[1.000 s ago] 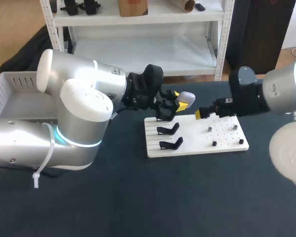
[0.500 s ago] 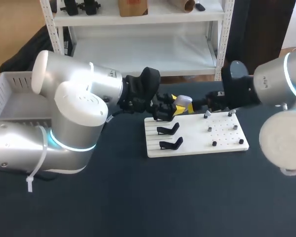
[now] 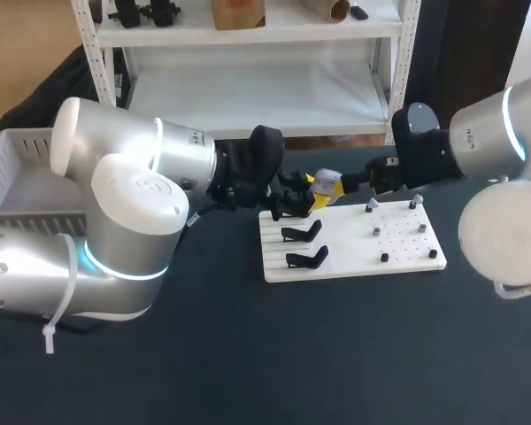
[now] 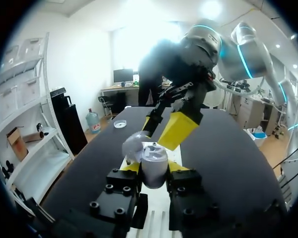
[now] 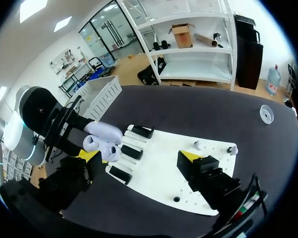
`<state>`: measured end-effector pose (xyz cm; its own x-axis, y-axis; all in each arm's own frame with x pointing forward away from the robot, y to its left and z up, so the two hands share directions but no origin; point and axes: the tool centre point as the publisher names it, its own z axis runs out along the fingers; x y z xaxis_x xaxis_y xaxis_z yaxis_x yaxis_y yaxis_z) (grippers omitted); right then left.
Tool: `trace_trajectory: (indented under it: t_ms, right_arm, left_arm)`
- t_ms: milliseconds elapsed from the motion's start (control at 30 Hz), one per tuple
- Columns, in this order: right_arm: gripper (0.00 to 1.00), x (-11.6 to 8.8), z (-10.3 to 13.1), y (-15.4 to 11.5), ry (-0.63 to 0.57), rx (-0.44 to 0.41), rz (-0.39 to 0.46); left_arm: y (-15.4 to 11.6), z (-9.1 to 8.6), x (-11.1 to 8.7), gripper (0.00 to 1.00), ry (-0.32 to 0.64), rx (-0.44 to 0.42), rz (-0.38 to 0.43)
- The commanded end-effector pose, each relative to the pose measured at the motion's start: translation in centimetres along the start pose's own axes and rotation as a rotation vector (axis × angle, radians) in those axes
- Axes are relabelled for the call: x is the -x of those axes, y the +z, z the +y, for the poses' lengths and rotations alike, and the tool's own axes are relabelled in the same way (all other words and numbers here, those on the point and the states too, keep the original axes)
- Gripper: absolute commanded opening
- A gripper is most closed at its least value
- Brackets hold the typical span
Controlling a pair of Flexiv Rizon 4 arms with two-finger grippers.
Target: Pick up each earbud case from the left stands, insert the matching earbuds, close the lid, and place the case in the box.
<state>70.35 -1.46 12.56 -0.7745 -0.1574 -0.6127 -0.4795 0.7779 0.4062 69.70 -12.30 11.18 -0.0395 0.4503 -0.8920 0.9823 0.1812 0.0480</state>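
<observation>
Left gripper point(image 4: 154, 168) clamps a pale lavender, open-lidded plastic earbud case point(image 4: 153, 159); right gripper point(image 5: 140, 156) gapes wide beside it, over the white pegged board point(image 3: 407, 251).

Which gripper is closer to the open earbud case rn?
Left. The left gripper is shut on the earbud case, lid open. The right gripper is open, just ahead of the case.

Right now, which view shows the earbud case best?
The left wrist view: the earbud case sits close in the middle, clamped in the left gripper, with its lid open. The right wrist view shows it side-on and smaller, with both halves visible. The head view shows only a small pale shape above the board.
</observation>
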Motion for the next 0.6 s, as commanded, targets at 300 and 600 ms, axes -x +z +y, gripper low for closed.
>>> trace_trajectory:
  t_ms: [300, 600]
  right_arm:
    - [1.00, 1.1, -2.4, -3.2, -0.112, -0.101, 0.002]
    - [1.00, 0.3, -7.0, -4.9, -0.173, -0.277, 0.123]
  left_arm:
    - [-2.2, -1.1, -0.8, 0.00, 0.010, -0.063, -0.133]
    - [-5.3, 0.3, 0.6, 0.00, 0.033, -0.052, -0.384]
